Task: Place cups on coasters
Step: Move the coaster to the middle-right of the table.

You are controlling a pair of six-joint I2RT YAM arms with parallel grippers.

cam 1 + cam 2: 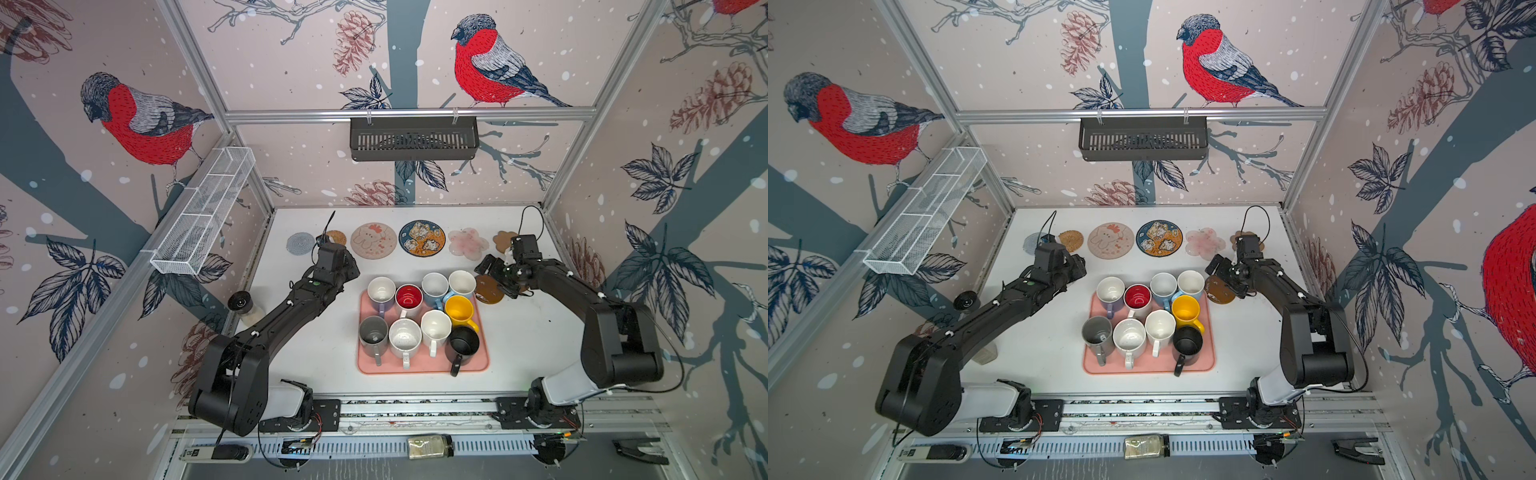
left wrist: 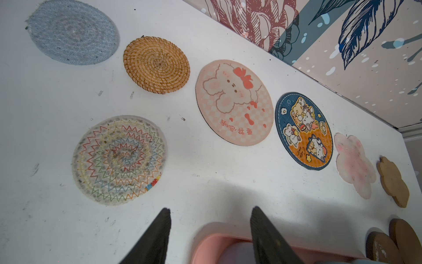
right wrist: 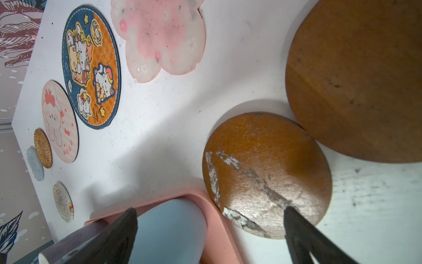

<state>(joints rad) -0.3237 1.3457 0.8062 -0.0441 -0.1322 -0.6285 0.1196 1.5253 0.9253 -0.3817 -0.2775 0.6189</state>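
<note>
1. You see the zigzag coaster (image 2: 120, 160) in the left wrist view. In both top views the left arm (image 1: 291, 307) hides it.
2. All nine cups (image 1: 435, 328) stand on the pink tray (image 1: 419, 368), in front of the row of coasters (image 1: 422, 237).
3. The left gripper (image 2: 212, 208) and right gripper (image 3: 210, 209) both gape, holding nothing.
4. The bunny coaster (image 2: 235, 102) has red writing, too hard to read.

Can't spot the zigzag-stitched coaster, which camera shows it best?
The left wrist view: the zigzag-stitched coaster lies whole and close. The right wrist view shows it small, edge-on; in both top views the left arm hides it.
</note>
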